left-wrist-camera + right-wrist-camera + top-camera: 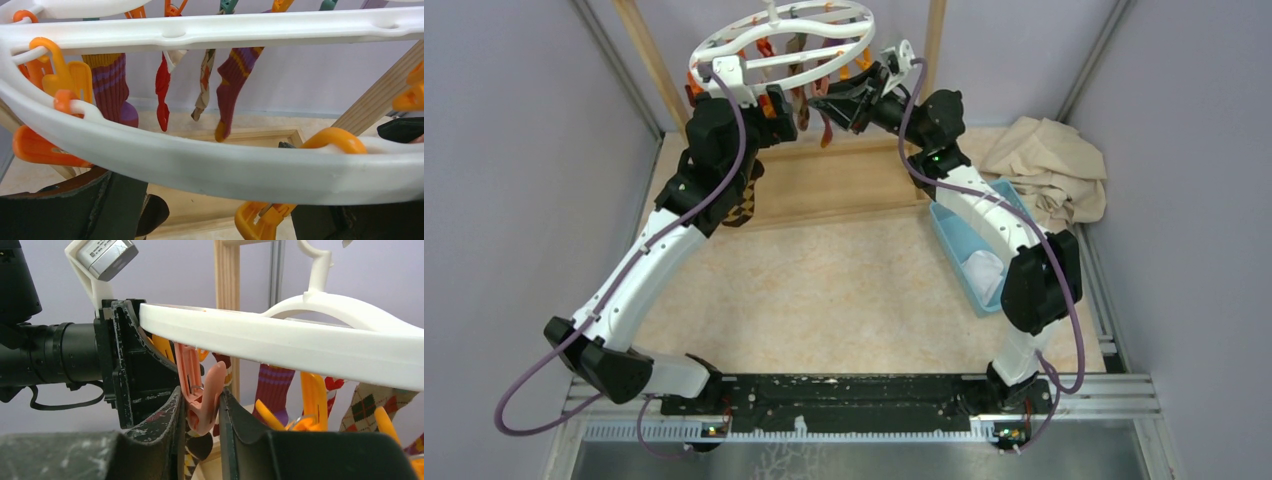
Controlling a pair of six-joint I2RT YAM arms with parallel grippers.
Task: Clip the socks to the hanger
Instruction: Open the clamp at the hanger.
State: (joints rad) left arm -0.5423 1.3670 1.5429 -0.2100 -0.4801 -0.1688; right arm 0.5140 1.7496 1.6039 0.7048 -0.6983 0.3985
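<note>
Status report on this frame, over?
Right gripper squeezing salmon peg on hanger. Left gripper open at the rim. Socks already hang clipped. No obstruction seen.

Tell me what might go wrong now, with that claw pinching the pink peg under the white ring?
The right claw pinches a narrow pink peg, which could slip out sideways and spring free. The hanger seems to hang from its hook, so a push might swing or tilt it. An orange peg hangs close by and could get snagged.
</note>
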